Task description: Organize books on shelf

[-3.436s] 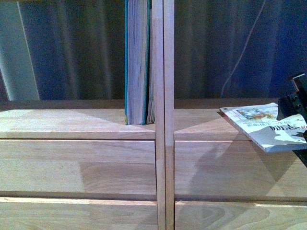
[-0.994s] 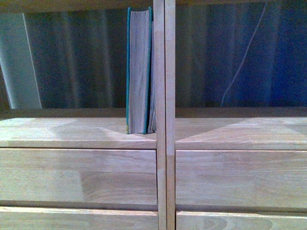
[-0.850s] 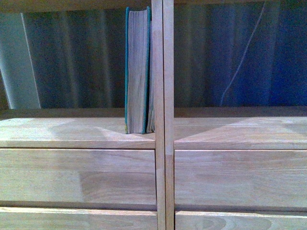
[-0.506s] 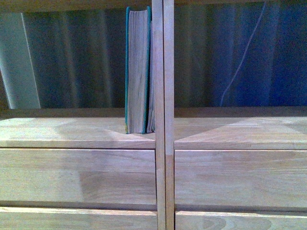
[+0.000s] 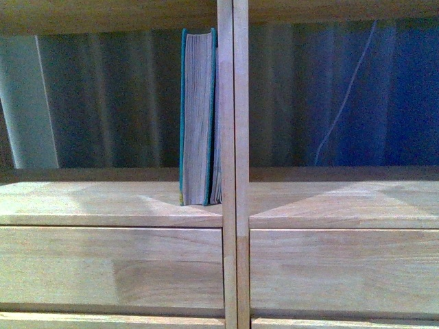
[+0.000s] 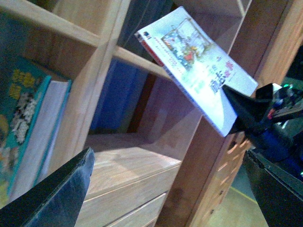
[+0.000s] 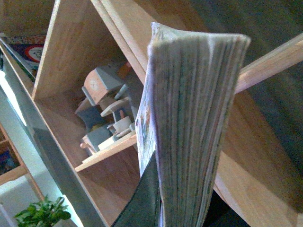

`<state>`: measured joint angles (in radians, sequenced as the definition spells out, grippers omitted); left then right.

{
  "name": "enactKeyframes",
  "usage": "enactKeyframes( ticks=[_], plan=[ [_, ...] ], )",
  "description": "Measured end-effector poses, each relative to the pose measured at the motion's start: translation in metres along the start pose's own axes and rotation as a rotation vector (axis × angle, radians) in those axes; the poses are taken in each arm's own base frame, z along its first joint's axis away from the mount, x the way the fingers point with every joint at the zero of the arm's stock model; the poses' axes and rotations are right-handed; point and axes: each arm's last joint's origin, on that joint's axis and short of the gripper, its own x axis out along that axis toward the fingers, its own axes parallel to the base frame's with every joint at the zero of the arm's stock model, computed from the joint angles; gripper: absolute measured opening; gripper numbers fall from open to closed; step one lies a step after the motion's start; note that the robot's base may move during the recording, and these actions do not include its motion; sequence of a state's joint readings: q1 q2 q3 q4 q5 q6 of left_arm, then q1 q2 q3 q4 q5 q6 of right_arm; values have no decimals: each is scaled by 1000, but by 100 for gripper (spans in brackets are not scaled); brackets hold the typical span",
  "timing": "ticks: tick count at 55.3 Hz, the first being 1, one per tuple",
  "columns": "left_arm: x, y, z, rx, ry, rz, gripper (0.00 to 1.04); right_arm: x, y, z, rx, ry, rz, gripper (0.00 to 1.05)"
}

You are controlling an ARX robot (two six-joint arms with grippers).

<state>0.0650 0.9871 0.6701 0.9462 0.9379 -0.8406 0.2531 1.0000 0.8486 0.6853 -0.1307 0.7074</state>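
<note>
The thick teal-green book stands upright in the left compartment of the light wood shelf, against the centre divider. It also shows in the left wrist view. Neither gripper shows in the front view. My right gripper is shut on the thin pale paperback and holds it tilted in the air in front of the right column's open compartment. In the right wrist view the paperback's page edge fills the middle, clamped between the fingers. My left gripper is open and empty, below the paperback.
A blue curtain and a white cable hang behind the backless shelf. Drawer fronts lie below the compartments. Small wooden toys sit in another compartment. A darker brown cabinet stands beside the shelf. A green plant is nearby.
The right gripper with the paperback has left the front view's right edge. The shelf now sits lower in the front view and the board above the compartment shows.
</note>
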Motion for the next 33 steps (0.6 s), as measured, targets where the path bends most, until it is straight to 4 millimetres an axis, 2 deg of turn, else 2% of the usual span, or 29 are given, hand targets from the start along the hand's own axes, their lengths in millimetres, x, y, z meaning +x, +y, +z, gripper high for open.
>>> enactKeyframes(
  ticks=[17, 33],
  plan=[
    [32, -7, 5, -168, -141, -155, 97, 4, 26, -15, 81, 34, 86, 7],
    [54, -5, 12, -212, -193, -227, 97, 1, 40, -20, 121, 55, 122, 7]
  ],
)
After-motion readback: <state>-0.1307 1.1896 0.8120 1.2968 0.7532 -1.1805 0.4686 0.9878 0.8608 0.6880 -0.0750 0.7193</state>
